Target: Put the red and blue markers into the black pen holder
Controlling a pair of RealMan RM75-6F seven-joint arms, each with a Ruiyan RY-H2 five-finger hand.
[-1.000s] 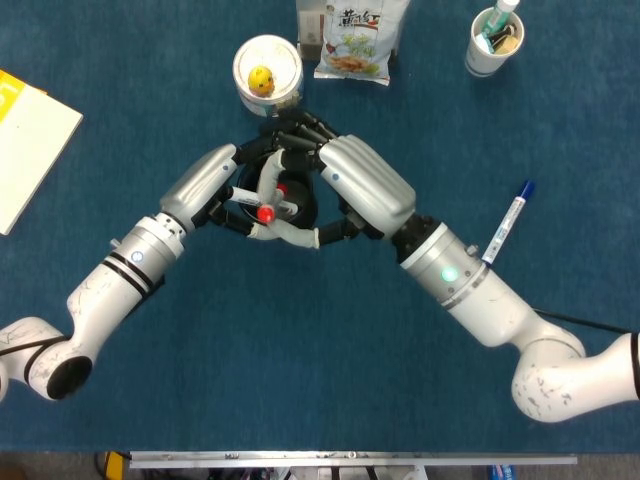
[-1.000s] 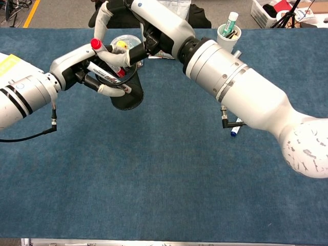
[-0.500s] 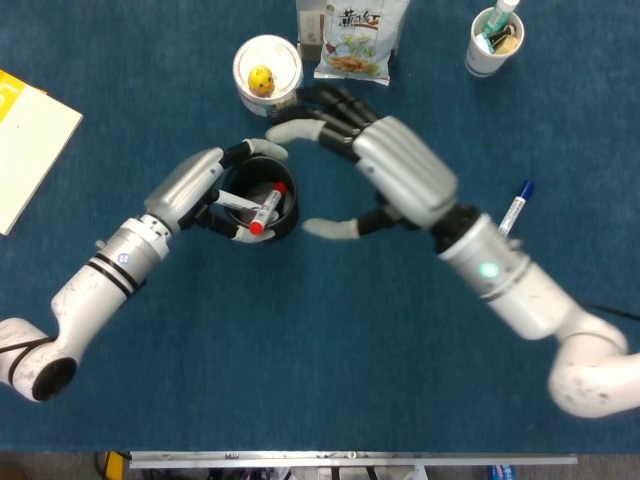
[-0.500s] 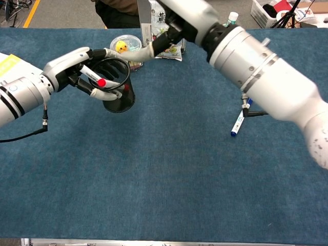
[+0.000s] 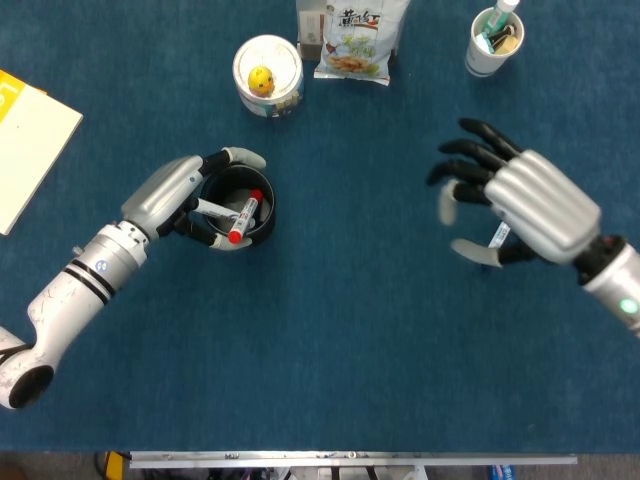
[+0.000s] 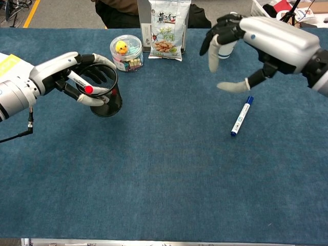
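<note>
Two hands of mine show over the blue bench (image 6: 154, 179), well apart from each other. Nearest on my right side lies the blue marker (image 6: 241, 116), flat on the cloth with its blue cap away from me; in the head view only a short white piece of it shows under my hand. Above it hangs my right hand (image 6: 256, 43), fingers spread wide and holding nothing, clear of the marker (image 5: 497, 236) and off the cloth (image 5: 330, 330). On the other side my left hand (image 6: 64, 72) wraps the black pen holder (image 6: 105, 97), fingers around its wall and thumb at the rim, gripping it. From above, that hand (image 5: 185, 195) curls round the left half of the holder (image 5: 240, 205). The red marker (image 5: 238, 220) lies slanted across the holder's mouth, its red cap (image 6: 88, 90) up near the rim on my side, the white barrel running down inside. Farther back, beyond the holder, stands a clear tub (image 6: 126, 53) with a yellow toy in it, and just beside that a snack bag (image 6: 167, 31) stands upright. Farthest right is a white cup (image 5: 492, 42) with pens in it, and at the left edge a yellow-and-white booklet (image 5: 25, 140).
</note>
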